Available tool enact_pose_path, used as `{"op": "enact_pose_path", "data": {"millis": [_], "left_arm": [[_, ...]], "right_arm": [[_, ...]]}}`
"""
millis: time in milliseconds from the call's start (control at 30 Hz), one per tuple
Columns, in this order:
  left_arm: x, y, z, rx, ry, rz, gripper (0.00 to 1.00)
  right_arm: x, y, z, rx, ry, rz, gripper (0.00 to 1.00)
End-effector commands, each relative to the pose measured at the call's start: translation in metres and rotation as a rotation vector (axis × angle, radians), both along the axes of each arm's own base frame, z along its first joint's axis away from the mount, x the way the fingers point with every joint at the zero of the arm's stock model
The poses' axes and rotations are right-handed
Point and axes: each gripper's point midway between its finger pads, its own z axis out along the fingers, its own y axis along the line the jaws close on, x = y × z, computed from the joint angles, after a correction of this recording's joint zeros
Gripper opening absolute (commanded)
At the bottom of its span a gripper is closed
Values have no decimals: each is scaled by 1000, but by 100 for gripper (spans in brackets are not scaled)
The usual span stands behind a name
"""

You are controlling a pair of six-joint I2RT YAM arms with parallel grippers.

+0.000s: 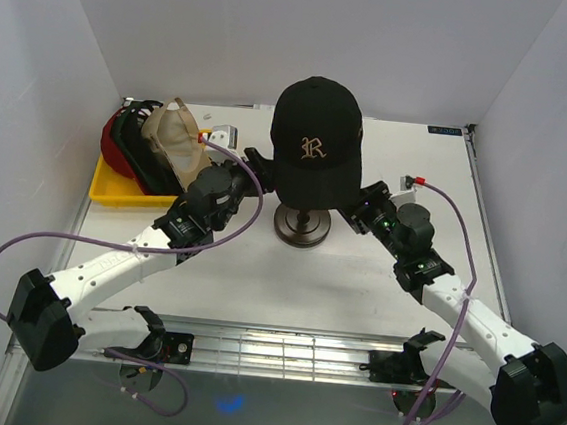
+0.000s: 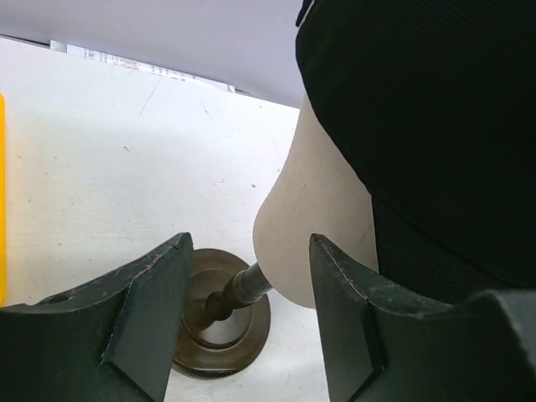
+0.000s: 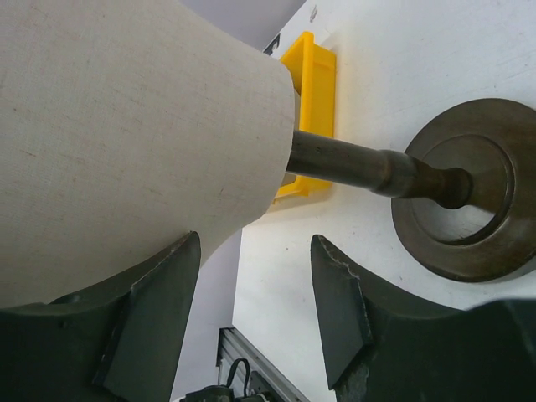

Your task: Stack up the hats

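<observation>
Black R cap [image 1: 316, 140] stands upright centre; remaining caps [image 1: 154, 145] nest far left.

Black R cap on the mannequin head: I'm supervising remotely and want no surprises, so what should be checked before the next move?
1. Black cap seated on the mannequin head: ok.
2. Left gripper open and empty: ok.
3. Right gripper open and empty: ok.
4. Stand base flat on the table: ok.
5. Other hats stacked on the head: not ok, they lie in the yellow tray.
6. Right fingers clear of the head: cannot tell.
</observation>
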Motion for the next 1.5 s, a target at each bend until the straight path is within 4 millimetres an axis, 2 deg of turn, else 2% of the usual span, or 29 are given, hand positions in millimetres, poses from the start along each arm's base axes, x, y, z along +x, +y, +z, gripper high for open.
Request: {"op": "enact_pose_path", "data": {"millis": [0,200,333,400,433,500,533,633,767,800,1000,1067,1167,1467], "left_arm": [[-6,7,17,-39,-17,-14,68],[-12,21,23,-49,-24,-5,69],[-15,28,27,-61,-23,-3,69],[-16,30,28,-64,-19,-6,69],[-18,31,31,-69,-20,-6,69],[-19,33,32,-73,-7,-4,69],[-19,33,36,-78,-11,-5,69],[-22,34,46,-93,-27,-15,69],[-20,31,68,-94,-52,-31,72],[-21,30,63,-76,-28,-34,72],[-20,26,69,-86,-31,-49,73],[-20,23,67,-91,-23,-60,74],[-20,18,68,-97,-23,-81,75],[-15,8,71,-105,-23,-109,75]], "right_arm": [[0,-4,38,33,-95,-24,61],[-3,-36,25,-15,-29,-141,63],[-2,-63,42,8,-68,-193,66],[-5,-67,48,21,-79,-171,66],[-3,-77,53,28,-89,-194,66],[-6,-81,57,53,-88,-174,68],[-4,-90,61,63,-105,-193,70],[-6,-92,79,127,-188,-149,77],[-14,-80,100,211,-272,-18,82],[-15,-77,104,230,-281,1,82],[-15,-70,127,243,-371,65,83],[-19,-67,140,259,-401,95,83],[-16,-64,149,244,-415,116,82],[-12,-52,154,248,-411,187,80]]}}
